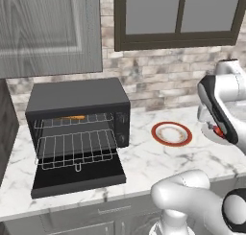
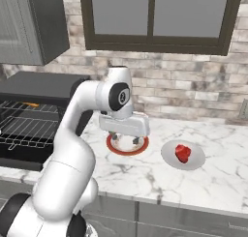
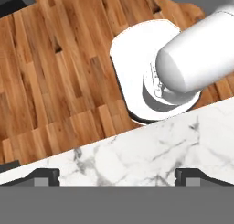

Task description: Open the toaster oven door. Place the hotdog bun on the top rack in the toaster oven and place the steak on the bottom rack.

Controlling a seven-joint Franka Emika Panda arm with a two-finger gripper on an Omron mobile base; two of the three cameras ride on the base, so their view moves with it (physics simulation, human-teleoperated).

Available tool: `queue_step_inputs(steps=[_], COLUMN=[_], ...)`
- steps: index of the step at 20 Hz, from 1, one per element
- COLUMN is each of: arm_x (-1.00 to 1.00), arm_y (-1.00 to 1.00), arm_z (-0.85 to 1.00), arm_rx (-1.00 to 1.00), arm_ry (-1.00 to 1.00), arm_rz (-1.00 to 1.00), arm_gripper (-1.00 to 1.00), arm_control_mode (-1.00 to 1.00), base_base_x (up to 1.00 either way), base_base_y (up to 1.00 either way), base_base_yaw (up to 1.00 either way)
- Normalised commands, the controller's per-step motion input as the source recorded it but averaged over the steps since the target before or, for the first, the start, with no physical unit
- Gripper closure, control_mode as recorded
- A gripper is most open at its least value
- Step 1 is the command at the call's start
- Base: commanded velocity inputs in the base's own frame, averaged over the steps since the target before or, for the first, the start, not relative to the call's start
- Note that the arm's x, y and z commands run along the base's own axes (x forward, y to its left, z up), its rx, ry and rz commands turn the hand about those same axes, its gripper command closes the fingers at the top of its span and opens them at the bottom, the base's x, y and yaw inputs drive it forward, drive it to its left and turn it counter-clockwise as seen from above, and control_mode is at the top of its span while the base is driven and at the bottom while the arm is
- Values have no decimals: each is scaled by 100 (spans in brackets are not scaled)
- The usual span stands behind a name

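The black toaster oven [image 1: 77, 97] stands at the counter's left with its door [image 1: 79, 179] folded down flat. An orange-tan hotdog bun [image 1: 73, 117] lies on the top rack [image 1: 96, 120]. The bottom rack [image 1: 77, 150] is slid partly out and bare. On a small grey plate [image 2: 193, 163] to the right rests the red steak [image 2: 182, 153]. My gripper [image 2: 125, 138] hangs open over bare counter in front of the red-rimmed plate [image 2: 127, 146], left of the steak and holding nothing. In the hand view its fingertips [image 3: 45, 175] stand wide apart over the counter's front edge.
A marble counter [image 1: 158, 162] runs along a brick wall under a dark-framed window [image 2: 155, 18]. Grey cabinets [image 1: 48, 28] hang above the oven. The wooden floor [image 3: 55, 81] shows past the counter's edge in the hand view.
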Motion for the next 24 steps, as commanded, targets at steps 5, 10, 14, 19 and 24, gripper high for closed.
queue_step_inputs(steps=[5, 10, 14, 19, 24], arm_x=[31, 26, 30, 44, 60], arm_y=[-100, -98, -50, -8, -11], arm_z=[-54, -35, -33, -37, -43], arm_rx=[2, 4, 0, 0, 0], arm_ry=[5, -1, -5, -11, -7], arm_rz=[0, 0, 1, 10, 13], arm_gripper=[-100, -100, -100, -100, -100], arm_control_mode=[-100, -100, -100, -100, -100], base_base_x=[0, 0, 0, 0, 0], base_base_y=[0, 0, 0, 0, 0], base_base_yaw=[0, 0, 0, 0, 0])
